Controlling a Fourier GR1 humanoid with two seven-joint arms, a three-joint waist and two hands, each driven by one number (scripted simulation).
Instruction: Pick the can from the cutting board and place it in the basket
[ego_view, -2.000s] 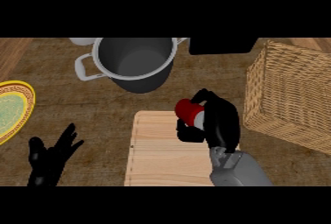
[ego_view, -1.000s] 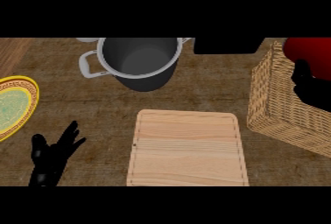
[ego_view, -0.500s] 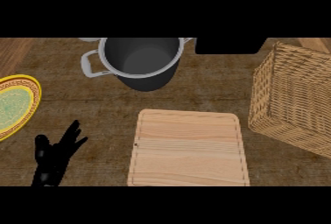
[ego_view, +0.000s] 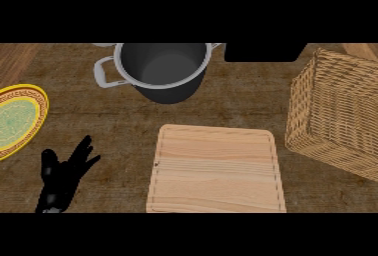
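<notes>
1. Pale wood marks the cutting board (ego_view: 216, 170) in the head view; it lies flat at the lower middle of the brown surface (ego_view: 111, 110), its top bare, with fine grooves running across it.
2. The wicker basket (ego_view: 336, 120) stands at the right edge, well apart from the board's right side and turned at a slight angle. Its woven wall shows from here; the inside is partly visible.
3. The can shows nowhere in this view: not on the board and not on the surface. Whether it lies inside the basket I cannot tell.
4. The left robot hand (ego_view: 63, 177) rests at the lower left, black fingers straight and spread apart, pointing up and slightly right, holding nothing. It sits left of the board, clear of it.
5. The right robot hand is out of the view.
6. A grey pot (ego_view: 159, 67) with side handles stands at the upper middle, above the board.
7. A yellow plate (ego_view: 18, 120) with a green centre lies at the left edge, cut off by the frame, just above the left robot hand.
8. A dark block (ego_view: 264, 51) sits at the top edge, right of the pot.
</notes>
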